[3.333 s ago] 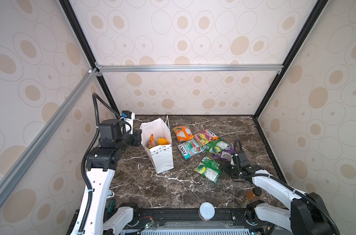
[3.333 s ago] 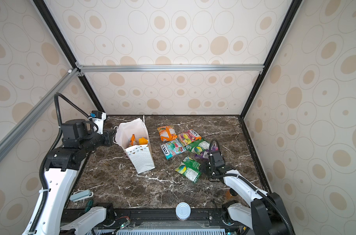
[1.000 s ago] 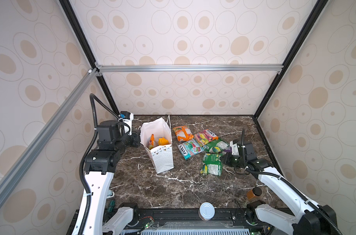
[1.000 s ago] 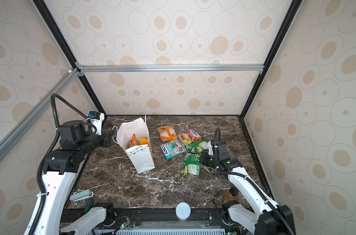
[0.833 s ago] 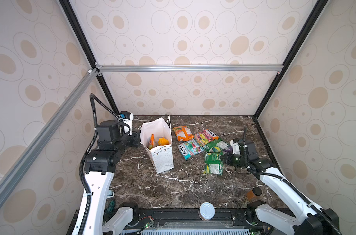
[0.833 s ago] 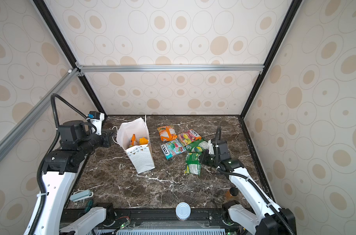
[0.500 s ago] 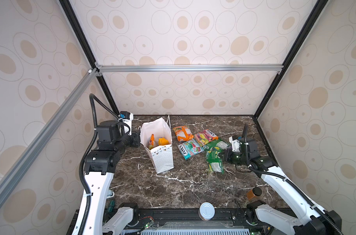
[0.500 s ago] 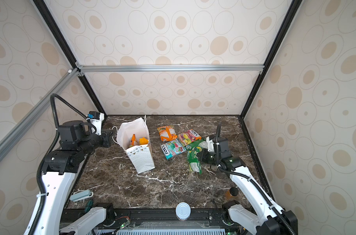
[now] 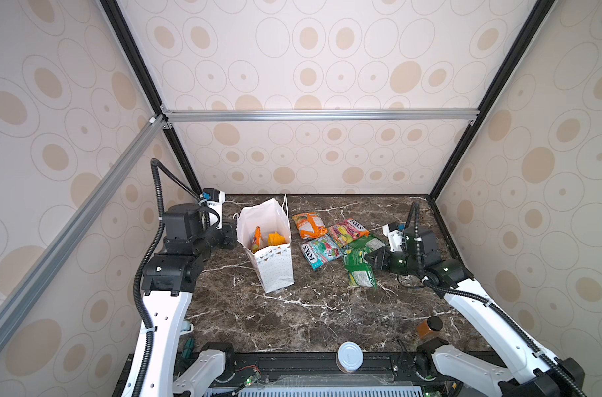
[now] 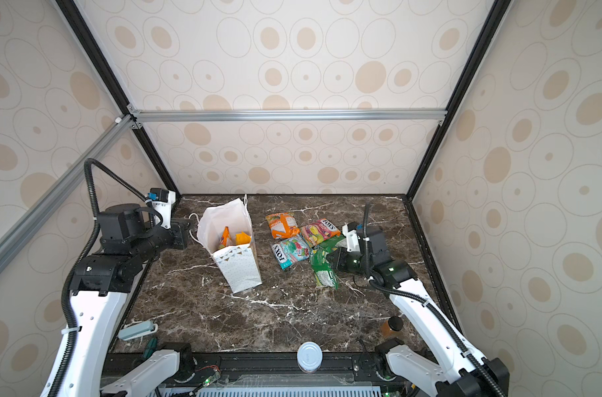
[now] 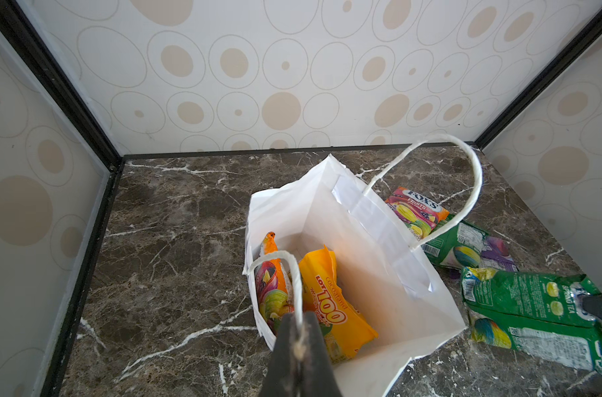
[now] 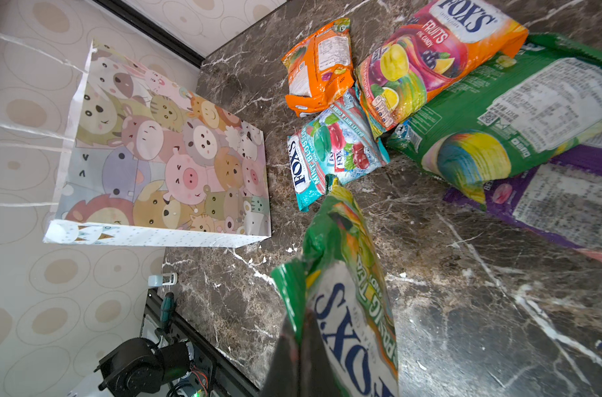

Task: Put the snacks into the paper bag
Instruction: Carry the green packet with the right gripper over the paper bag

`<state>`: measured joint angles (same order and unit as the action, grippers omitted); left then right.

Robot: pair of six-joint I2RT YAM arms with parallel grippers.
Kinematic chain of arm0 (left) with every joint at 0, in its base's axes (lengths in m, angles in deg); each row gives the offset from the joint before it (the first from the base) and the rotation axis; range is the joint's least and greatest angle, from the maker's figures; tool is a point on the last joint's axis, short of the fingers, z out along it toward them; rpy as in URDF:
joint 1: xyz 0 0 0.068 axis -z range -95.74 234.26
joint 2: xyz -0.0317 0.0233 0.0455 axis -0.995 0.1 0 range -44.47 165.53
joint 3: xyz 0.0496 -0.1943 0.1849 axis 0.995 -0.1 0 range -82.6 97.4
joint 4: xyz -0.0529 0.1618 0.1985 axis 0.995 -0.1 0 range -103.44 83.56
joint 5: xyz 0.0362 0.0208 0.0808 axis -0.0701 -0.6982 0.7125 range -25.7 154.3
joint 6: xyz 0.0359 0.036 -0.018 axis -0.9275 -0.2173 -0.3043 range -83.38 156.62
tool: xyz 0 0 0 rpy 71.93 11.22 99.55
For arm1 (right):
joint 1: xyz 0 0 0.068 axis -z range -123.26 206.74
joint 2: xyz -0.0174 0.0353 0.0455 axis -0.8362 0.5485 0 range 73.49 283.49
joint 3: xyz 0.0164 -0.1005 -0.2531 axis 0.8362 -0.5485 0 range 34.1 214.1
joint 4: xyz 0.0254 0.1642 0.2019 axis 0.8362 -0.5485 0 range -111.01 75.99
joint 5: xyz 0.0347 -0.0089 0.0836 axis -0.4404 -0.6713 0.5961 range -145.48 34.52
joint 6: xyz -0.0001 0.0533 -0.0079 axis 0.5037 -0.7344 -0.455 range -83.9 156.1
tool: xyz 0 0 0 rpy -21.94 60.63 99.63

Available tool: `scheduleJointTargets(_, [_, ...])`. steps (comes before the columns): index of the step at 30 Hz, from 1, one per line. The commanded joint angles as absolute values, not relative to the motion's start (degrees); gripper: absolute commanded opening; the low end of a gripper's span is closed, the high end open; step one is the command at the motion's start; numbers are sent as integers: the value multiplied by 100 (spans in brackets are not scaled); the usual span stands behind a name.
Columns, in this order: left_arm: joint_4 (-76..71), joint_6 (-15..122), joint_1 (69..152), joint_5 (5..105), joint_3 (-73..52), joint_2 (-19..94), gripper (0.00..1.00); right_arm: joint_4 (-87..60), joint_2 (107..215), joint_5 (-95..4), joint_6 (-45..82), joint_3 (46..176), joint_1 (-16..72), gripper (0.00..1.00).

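The white paper bag (image 9: 273, 271) stands open at the left centre of the marble table, with an orange and a yellow snack packet (image 11: 330, 306) inside. My left gripper (image 11: 298, 343) is shut on the bag's near cord handle (image 11: 294, 275). My right gripper (image 9: 370, 258) is shut on the edge of a green FOX'S packet (image 9: 358, 271), which hangs above the table to the right of the bag. On the table lie an orange packet (image 9: 308, 225), a pink FOX'S packet (image 9: 347, 232), a teal FOX'S packet (image 9: 321, 251), a second green packet (image 12: 499, 113) and a purple one (image 12: 567, 206).
A silver-lidded can (image 9: 350, 355) stands at the front edge, and an amber bottle with a black cap (image 9: 430, 326) at the front right beside my right arm. A pale blue tool (image 10: 138, 330) lies at the front left. Patterned walls close in three sides.
My right gripper has carried the green packet up off the table and a little left, toward the bag; the packet now hangs from the jaws. The left arm and bag have stayed put.
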<state>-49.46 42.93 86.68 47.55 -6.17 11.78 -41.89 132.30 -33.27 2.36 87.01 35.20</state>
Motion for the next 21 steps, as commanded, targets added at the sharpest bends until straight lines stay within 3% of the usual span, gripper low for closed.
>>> scheduleJointTargets(1, [-4994,4132,8698,4745,-420,1043,0,-4094,13123,-3237,372,9029,3391,0])
scheduleJointTargets(21, [-4969,4142,8695,4753,-441,1034,0,-4257,13286,-3316,692,9929,2537,0])
